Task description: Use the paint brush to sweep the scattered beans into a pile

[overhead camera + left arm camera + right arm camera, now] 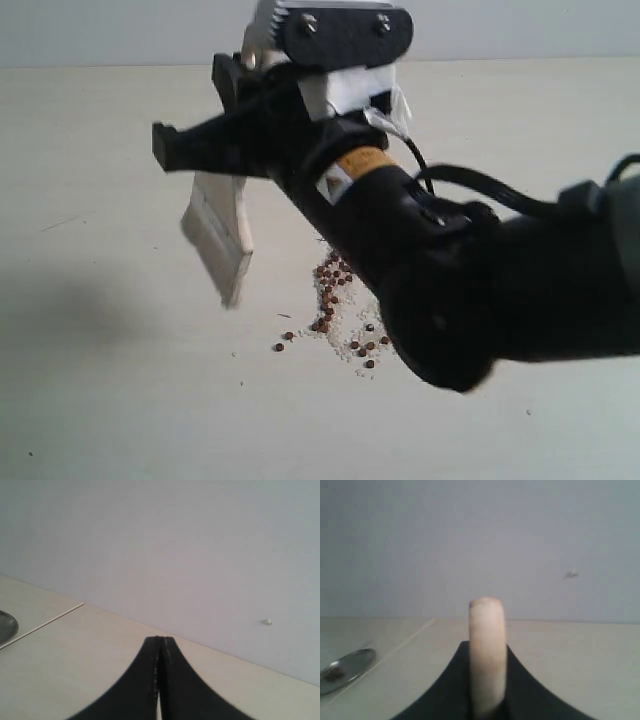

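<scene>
Mostly gathered already, to judge by the small round dark reddish-brown beans [333, 285] heaped with fine whitish grains into a narrow, elongated pile [335, 318] on the pale cream desk [110, 410], right beside the black bulk of the right arm. Not finished, though: a handful of strays lying loose just beside the heap, a few off its left edge and a few more on its near right side, plus specks of pale grain a little farther out. Extent of the pile behind the arm impossible to tell. Clamped on the light wooden handle of the wide flat paint brush [222, 240] with the pale bristles: the right pincer [487, 652], one jaw on either side, the rounded handle end poking up between them in the right wrist view. Brush held at a tilt, bristles pointing down and apparently clear of the desk, to the left of the heap and touching no bean. Pressed together on nothing: the left pincer [159, 647], out of the exterior view, facing bare desk and a pale wall. Left to do, probably: lower the bristles outside the left-hand strays and draw them in toward the heap, likewise for those on the near right, then perhaps tighten the long heap into a rounder one.
</scene>
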`<control>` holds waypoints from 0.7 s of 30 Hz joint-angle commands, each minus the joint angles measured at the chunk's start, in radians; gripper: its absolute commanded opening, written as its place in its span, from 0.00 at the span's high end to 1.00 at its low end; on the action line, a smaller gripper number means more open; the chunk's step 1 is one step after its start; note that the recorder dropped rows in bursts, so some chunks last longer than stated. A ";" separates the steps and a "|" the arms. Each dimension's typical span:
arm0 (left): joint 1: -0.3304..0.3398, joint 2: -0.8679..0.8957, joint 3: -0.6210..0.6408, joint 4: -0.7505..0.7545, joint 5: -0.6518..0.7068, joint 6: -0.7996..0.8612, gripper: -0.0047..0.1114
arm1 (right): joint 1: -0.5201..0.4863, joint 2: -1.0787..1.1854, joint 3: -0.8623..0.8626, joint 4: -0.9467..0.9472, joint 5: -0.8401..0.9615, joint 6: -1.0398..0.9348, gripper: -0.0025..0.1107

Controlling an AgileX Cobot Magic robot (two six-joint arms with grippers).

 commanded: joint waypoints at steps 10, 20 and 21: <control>-0.001 -0.006 0.003 0.001 -0.003 0.002 0.96 | 0.003 -0.006 0.236 -0.262 -0.103 0.344 0.98; -0.001 -0.006 0.003 0.001 -0.003 0.002 0.96 | 0.003 0.073 0.238 -0.171 -0.051 0.273 0.98; -0.001 -0.006 0.003 0.001 -0.003 0.002 0.96 | 0.003 0.073 0.238 -0.141 -0.051 0.243 0.98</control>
